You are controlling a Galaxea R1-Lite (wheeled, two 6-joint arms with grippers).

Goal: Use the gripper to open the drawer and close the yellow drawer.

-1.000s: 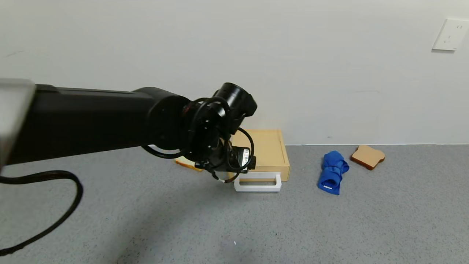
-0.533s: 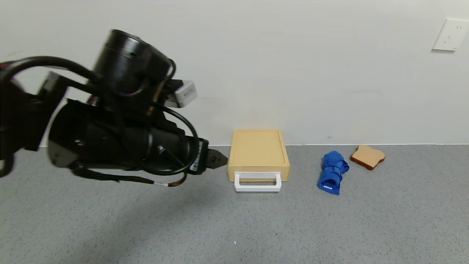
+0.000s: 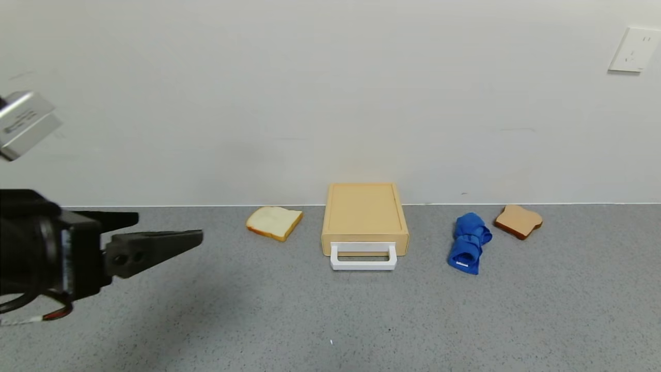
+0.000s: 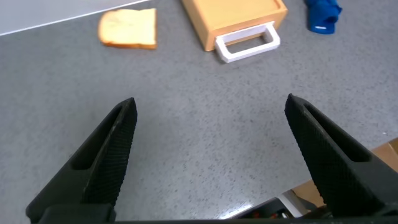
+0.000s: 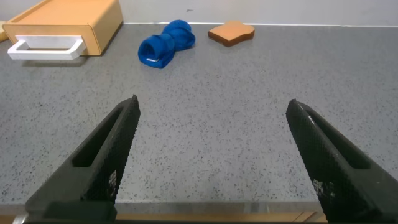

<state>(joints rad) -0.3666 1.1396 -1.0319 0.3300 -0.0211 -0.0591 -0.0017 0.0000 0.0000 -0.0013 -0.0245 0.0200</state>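
The yellow drawer [image 3: 364,211] sits against the wall at the table's middle, pushed into its case, white loop handle [image 3: 363,257] facing me. My left gripper [image 3: 170,227] is open and empty, high over the table far to the left of the drawer. In the left wrist view the left gripper [image 4: 210,102] has its jaws wide apart, with the drawer [image 4: 233,17] far beyond them. My right gripper [image 5: 212,102] is open and empty near the table's front edge, out of the head view; the drawer [image 5: 68,22] shows far off in its view.
A pale bread slice [image 3: 274,222] lies left of the drawer. A rolled blue cloth [image 3: 469,242] and a brown toast slice [image 3: 518,220] lie to its right. The wall stands right behind them, with a socket [image 3: 634,49] high at the right.
My left arm has swung back from the drawer's front to the far left, uncovering the pale bread slice. The drawer has not visibly moved.
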